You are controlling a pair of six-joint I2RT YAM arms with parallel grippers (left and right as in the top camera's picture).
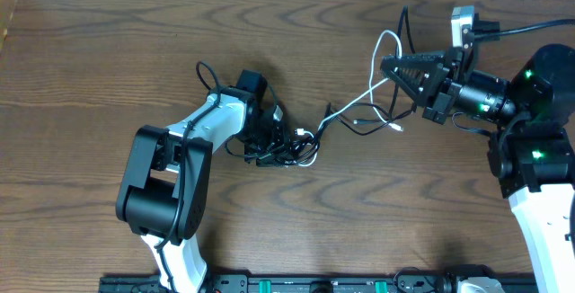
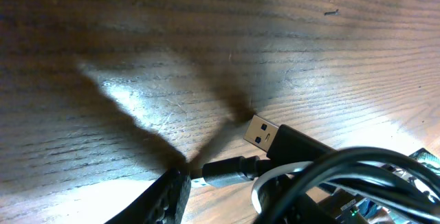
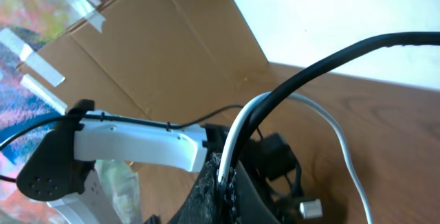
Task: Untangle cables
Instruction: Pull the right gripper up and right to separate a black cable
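Cables (image 3: 238,133) clamped between right pincer (image 3: 227,186) tips

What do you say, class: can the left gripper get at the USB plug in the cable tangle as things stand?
Probably yes: the left gripper sits at the tangle, and the USB plug lies uncovered on the table just ahead of it.

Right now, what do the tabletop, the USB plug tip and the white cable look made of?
The tabletop: wood or wood-look laminate, grain lines, soft sheen. The USB plug tip: bright reflective metal shell on a black plastic-looking body. The white cable: smooth glossy jacket, probably plastic or rubber.
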